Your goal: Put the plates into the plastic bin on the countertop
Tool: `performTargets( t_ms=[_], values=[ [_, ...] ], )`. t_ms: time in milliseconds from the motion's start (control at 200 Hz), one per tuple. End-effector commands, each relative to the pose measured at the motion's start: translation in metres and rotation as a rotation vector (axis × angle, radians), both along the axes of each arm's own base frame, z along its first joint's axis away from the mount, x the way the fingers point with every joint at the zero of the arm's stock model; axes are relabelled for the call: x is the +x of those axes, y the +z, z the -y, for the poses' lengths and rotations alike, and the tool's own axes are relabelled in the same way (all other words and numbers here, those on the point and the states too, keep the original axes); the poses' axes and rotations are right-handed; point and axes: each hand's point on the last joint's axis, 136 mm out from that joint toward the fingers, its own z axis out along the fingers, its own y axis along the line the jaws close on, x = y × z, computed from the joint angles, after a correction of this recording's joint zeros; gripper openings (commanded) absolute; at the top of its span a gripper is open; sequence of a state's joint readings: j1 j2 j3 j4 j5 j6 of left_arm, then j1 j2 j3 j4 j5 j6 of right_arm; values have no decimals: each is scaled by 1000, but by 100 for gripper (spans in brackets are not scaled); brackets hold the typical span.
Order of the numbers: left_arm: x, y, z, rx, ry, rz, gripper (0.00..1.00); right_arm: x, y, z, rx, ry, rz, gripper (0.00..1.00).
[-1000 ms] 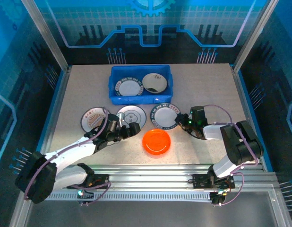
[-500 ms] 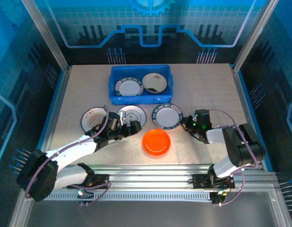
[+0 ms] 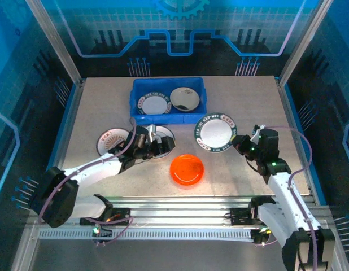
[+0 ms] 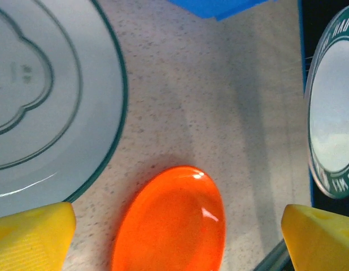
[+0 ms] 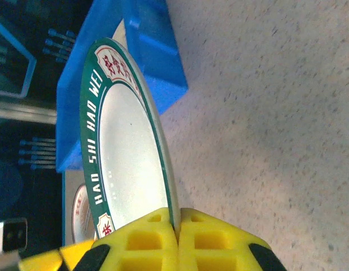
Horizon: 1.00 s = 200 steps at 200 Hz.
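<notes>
Grips green-rimmed plate [image 3: 215,133] by its edge with right gripper [image 3: 236,142], tilted, reaching from the fingers toward the bin [image 3: 168,117] above the countertop [image 3: 248,96]; holds left gripper [image 3: 163,144] wide open over grey plate [image 3: 161,134].

So the box I'm working in is pretty loud to look at. The back wall [image 3: 231,22] straight ahead of me is a glowing blue panel with a faint grid. It has a gear graphic [image 3: 180,5] cut off at the top edge and a lighter circuit-trace line [image 3: 180,53] stepping across it. Little rows of pin-head marks [image 3: 139,66] sit low on it, either side of centre. A left post [image 3: 53,39] and a right post [image 3: 305,39], both slanted aluminium, frame that wall. The left side wall [image 3: 16,113] and right side wall [image 3: 332,113] are much darker, with the same grid-and-trace print. Closest to me, grooved aluminium rails [image 3: 180,209] run side to side, with a ribbed strip [image 3: 180,232] just under them and a plain grey panel [image 3: 180,255] below that.
</notes>
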<state>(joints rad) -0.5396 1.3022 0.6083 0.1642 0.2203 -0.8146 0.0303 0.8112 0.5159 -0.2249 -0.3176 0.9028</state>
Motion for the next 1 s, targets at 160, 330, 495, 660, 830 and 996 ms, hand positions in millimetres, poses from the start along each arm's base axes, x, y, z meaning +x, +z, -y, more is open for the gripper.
performTargets(
  t_ms=[160, 330, 495, 660, 830, 996],
  values=[
    [16, 34, 29, -130, -71, 57, 92, -27, 13, -40, 87, 223, -30, 0],
    [20, 29, 40, -175, -98, 24, 87, -27, 23, -68, 123, 338, 14, 0],
    [23, 29, 48, -230, -110, 12, 74, -24, 31, -92, 122, 430, 34, 0],
    [20, 35, 50, -244, -132, 25, 10, -16, 36, -103, 127, 467, 53, 0],
    [14, 42, 46, -252, -129, 32, 0, -6, 40, -112, 142, 488, 78, 7],
    [10, 57, 40, -306, -121, 42, 0, 2, 40, -124, 154, 513, 87, 36]
  ],
)
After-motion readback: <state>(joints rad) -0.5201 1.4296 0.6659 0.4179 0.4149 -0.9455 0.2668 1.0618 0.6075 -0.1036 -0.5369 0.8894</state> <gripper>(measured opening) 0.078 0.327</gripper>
